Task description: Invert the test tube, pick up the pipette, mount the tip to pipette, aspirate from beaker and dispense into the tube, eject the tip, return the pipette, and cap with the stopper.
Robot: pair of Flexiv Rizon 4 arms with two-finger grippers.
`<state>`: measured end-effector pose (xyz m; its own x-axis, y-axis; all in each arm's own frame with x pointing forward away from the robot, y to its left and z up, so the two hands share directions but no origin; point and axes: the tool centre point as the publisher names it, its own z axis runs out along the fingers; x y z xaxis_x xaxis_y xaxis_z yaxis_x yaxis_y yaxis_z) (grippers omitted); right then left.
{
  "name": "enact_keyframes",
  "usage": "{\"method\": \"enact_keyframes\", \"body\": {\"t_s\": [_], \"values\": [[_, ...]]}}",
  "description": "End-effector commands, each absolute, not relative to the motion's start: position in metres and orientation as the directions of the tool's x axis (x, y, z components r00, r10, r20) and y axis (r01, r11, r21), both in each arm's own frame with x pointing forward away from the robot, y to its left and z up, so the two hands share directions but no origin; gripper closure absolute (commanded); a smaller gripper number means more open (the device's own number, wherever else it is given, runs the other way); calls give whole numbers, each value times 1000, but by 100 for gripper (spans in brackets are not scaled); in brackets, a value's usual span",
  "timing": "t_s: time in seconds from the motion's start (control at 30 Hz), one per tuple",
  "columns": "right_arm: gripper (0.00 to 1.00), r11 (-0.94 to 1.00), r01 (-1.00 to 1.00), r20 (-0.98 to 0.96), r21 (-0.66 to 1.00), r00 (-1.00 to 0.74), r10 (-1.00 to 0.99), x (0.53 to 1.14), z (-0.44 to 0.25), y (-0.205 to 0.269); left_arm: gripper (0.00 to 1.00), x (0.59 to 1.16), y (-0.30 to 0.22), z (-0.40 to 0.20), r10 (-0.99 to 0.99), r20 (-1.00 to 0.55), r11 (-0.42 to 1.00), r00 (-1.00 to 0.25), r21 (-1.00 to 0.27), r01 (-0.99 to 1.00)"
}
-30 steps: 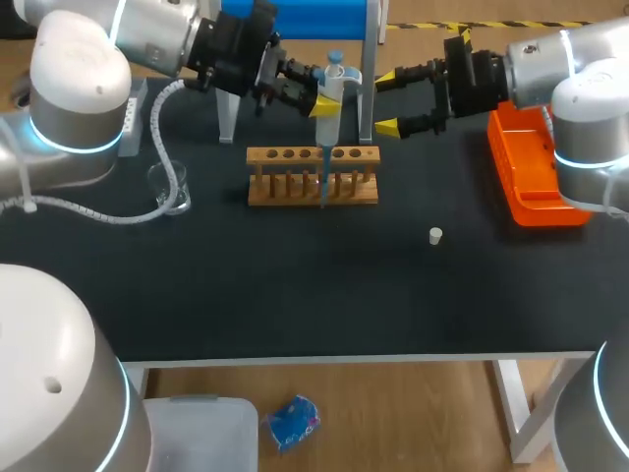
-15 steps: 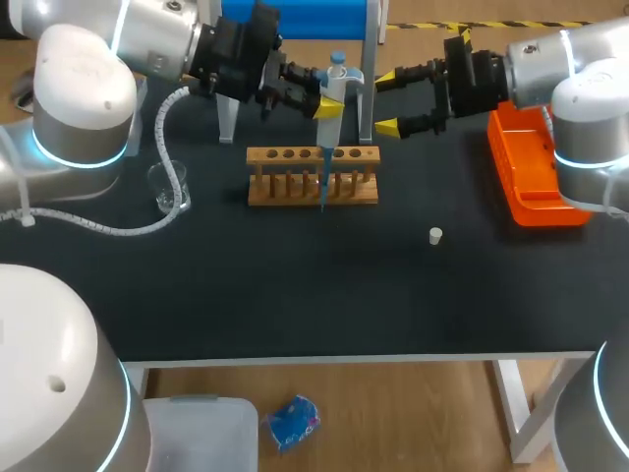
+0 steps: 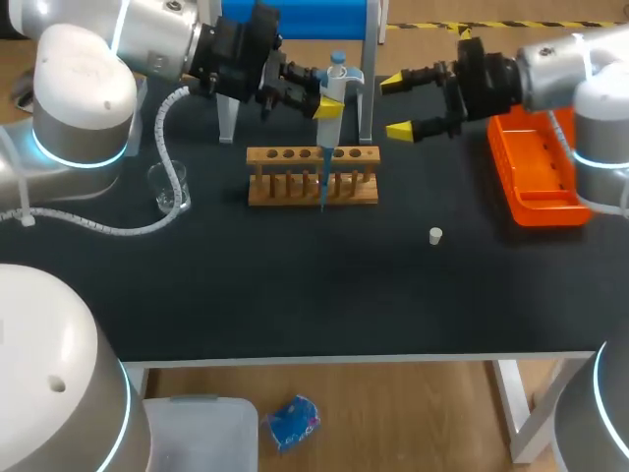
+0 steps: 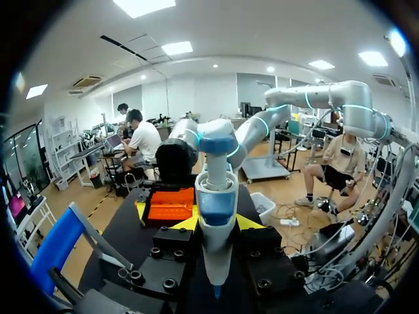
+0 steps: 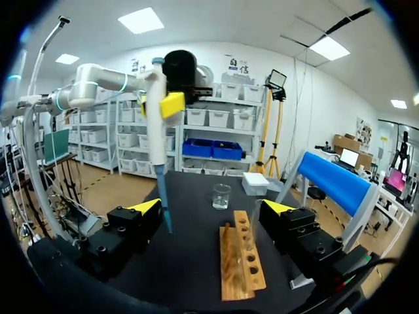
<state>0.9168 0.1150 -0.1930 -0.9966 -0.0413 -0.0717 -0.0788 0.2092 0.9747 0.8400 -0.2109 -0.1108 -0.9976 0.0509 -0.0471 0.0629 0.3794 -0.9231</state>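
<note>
My left gripper (image 3: 327,101) is shut on the white-and-blue pipette (image 3: 332,84), which hangs upright in front of the wooden tube rack (image 3: 313,177). The pipette's thin tip (image 3: 322,192) reaches down in front of the rack's middle. In the left wrist view the pipette (image 4: 216,209) fills the gap between my fingers. My right gripper (image 3: 395,105) stands open to the right of the pipette, apart from it. From the right wrist view, the pipette (image 5: 157,131) hangs ahead of my open gripper (image 5: 213,208), beside the rack (image 5: 241,261). A glass beaker (image 3: 169,187) stands left of the rack. A small white stopper (image 3: 435,235) lies on the mat.
An orange tip box (image 3: 536,177) sits at the right edge, under my right arm. A blue-topped stand (image 3: 366,69) rises behind the rack. The left arm's cable (image 3: 98,221) hangs in the air above the mat.
My right gripper has drawn back to the right, away from the pipette, still open. The left arm shifted slightly a second ago and has since held still with the pipette.
</note>
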Motion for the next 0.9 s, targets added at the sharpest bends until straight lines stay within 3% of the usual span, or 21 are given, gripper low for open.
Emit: {"method": "enact_keyframes", "body": {"t_s": [0.03,0.43,0.9], "values": [[0,183,-78,-74,980,-997,-26,887,-185,109,100,840,-211,-110,52,-46,380,-998,-923,63],[0,35,-42,-39,999,-996,-79,829,-174,150,100,840,-211,-110,52,-46,380,-998,-923,63],[0,-16,-8,-9,1000,-998,-57,830,-163,193,100,840,-211,-110,52,-46,380,-998,-923,63]]}}
